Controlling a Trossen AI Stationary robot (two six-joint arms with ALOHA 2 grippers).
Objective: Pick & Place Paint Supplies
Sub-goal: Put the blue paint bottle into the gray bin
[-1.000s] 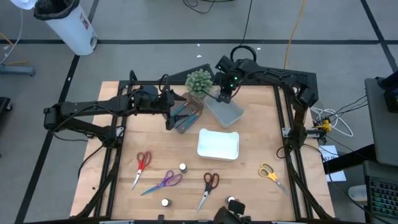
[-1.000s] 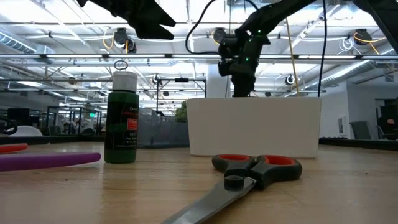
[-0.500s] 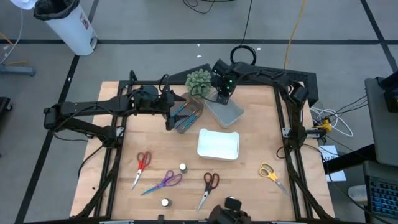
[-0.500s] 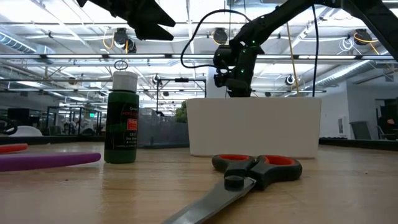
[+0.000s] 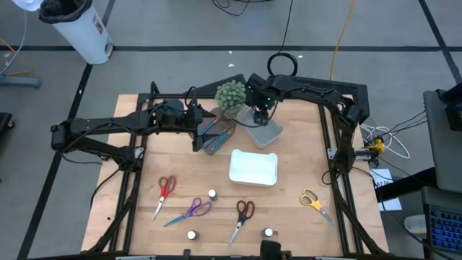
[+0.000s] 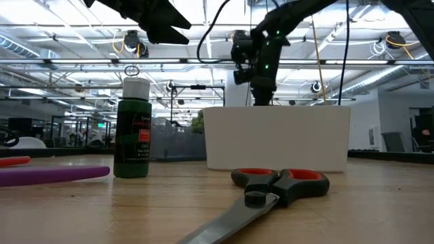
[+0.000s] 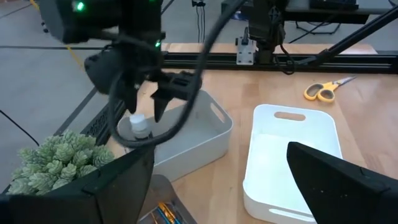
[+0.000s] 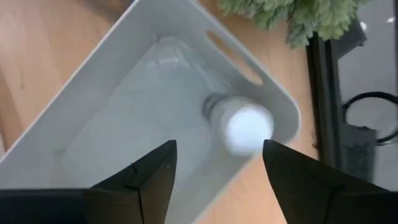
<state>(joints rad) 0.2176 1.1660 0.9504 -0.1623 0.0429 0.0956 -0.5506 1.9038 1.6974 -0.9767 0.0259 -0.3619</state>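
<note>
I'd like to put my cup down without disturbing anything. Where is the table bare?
Bare wood lies right of the white tray, above the yellow scissors. The back is crowded with plant, trays and both arms; the front edge is dotted with scissors and bottles.

The wooden table [image 5: 303,152] bears three trays [image 5: 253,167], a plant [image 5: 230,94], scissors [image 5: 242,215] and bottles [image 5: 212,194].

At the table's far side, a plant [image 5: 230,95] between two trays: one [image 5: 216,135] to its left holding brushes [image 5: 219,131], one [image 5: 263,131] to its right holding an upright bottle [image 7: 138,122]. Nearer the middle, a third tray [image 5: 253,167]. Along the near edge, three pairs of scissors [image 5: 165,190] [image 5: 193,211] [image 5: 242,217] among three bottles [image 5: 212,194] [image 5: 191,235] [image 5: 268,232], a fourth pair of scissors [image 5: 313,201] well apart at right.
</note>
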